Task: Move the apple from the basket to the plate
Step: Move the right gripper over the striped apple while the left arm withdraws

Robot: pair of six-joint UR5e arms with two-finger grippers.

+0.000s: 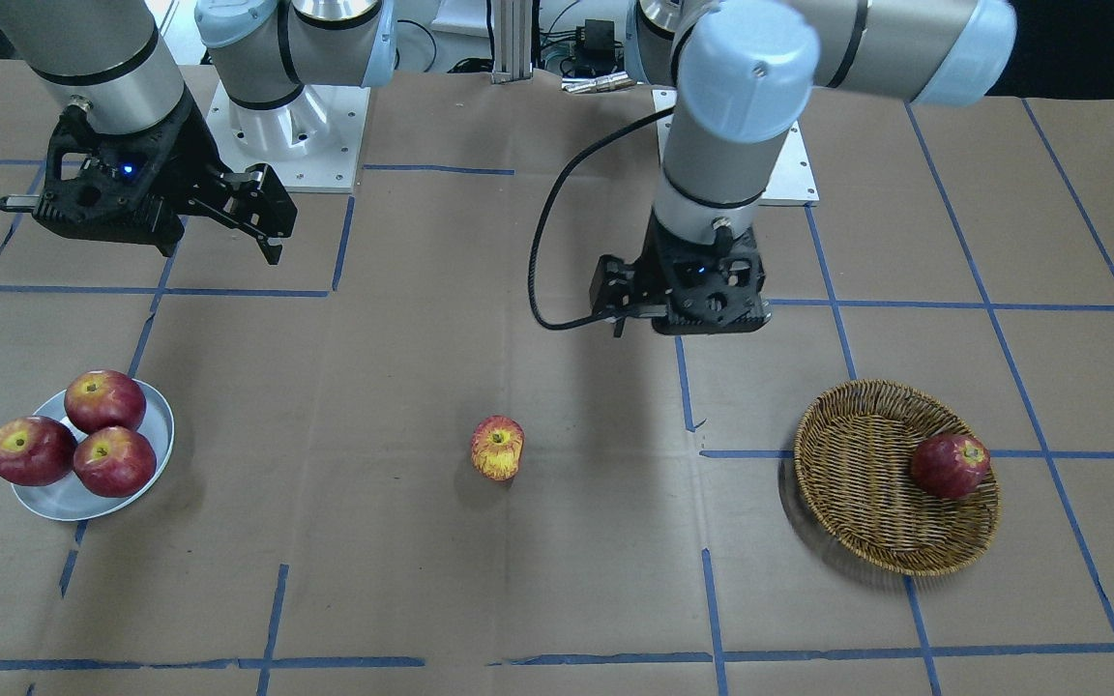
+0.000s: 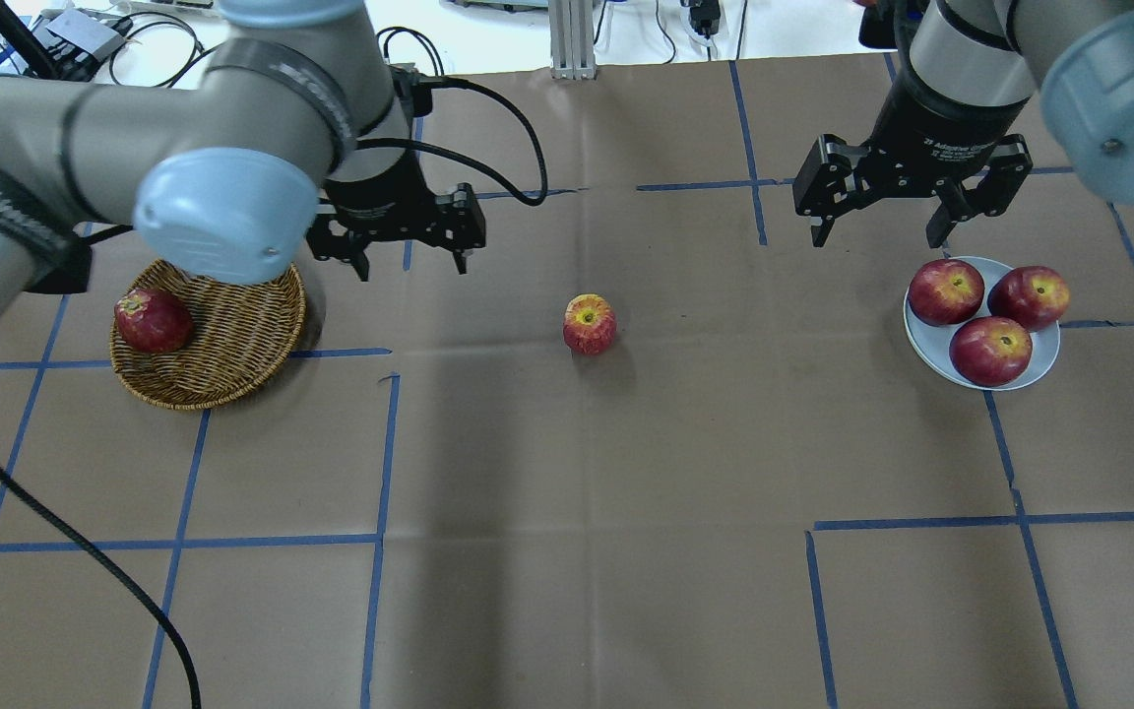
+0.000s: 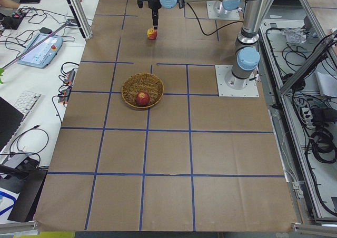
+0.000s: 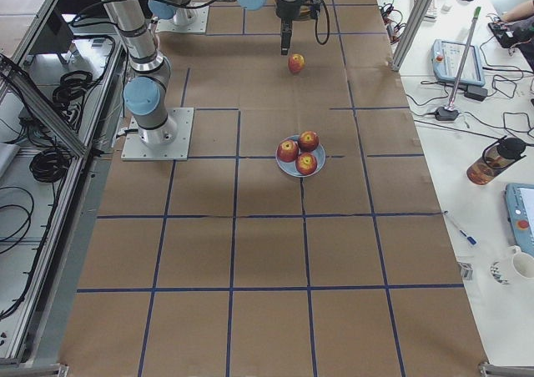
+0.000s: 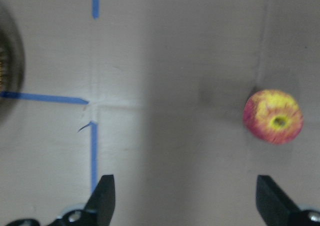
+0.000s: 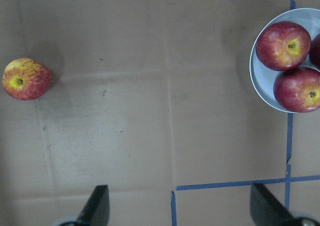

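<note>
The pale apple (image 2: 590, 324), pinkish-red with yellow patches, sits on the bare table between basket and plate; it also shows in the front view (image 1: 497, 448) and both wrist views (image 5: 273, 117) (image 6: 26, 79). The wicker basket (image 2: 232, 325) holds one dark red apple (image 2: 153, 320). The grey-white plate (image 2: 931, 345) holds three dark red apples. My left gripper (image 2: 409, 264) is open and empty, above the table just right of the basket and left of the pale apple. My right gripper (image 2: 880, 236) is open and empty, above the table beside the plate's far left edge.
The table is covered in brown paper with blue tape lines. The left arm's black cable (image 2: 65, 532) loops over the table's near left. The robot bases (image 1: 277, 126) stand at the near edge.
</note>
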